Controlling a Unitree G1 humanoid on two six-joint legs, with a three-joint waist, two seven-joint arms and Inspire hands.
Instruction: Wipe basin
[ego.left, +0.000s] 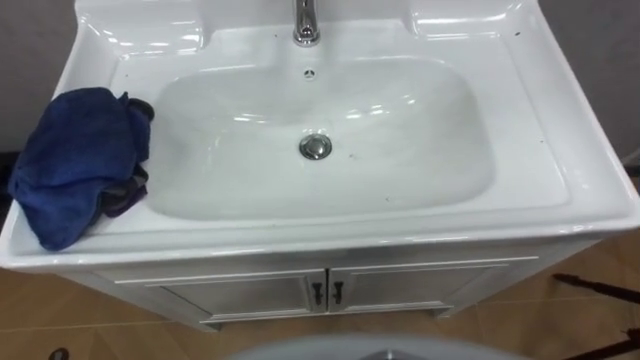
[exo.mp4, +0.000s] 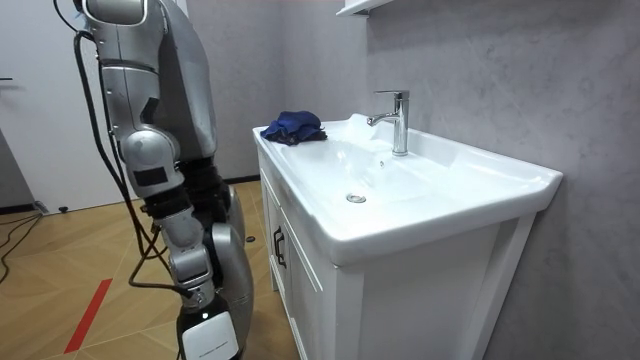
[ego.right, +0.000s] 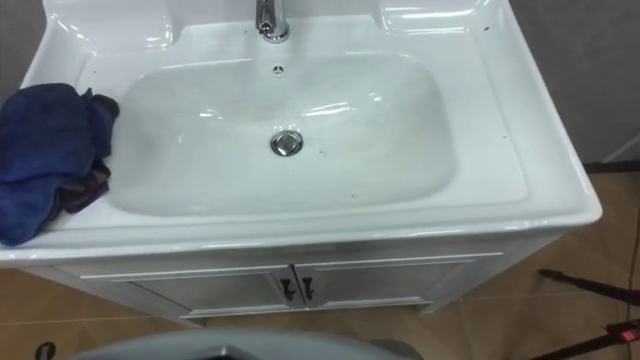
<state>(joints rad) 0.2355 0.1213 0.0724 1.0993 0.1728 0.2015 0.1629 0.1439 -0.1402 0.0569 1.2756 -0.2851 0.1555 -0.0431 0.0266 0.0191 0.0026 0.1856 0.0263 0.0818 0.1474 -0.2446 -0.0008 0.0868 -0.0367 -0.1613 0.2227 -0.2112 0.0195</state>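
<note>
Left eye view: blue cloth (ego.left: 70, 165) lies lengthwise front-to-back at left of basin (ego.left: 560, 190).

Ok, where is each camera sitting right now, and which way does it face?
Left eye view: on the head, looking down at the basin from its front; chest edge at the bottom.
Right eye view: same, slightly further right.
Room view: off the basin's end, looking along it; robot standing, right hand hanging.
All share the cloth and tap.
</note>
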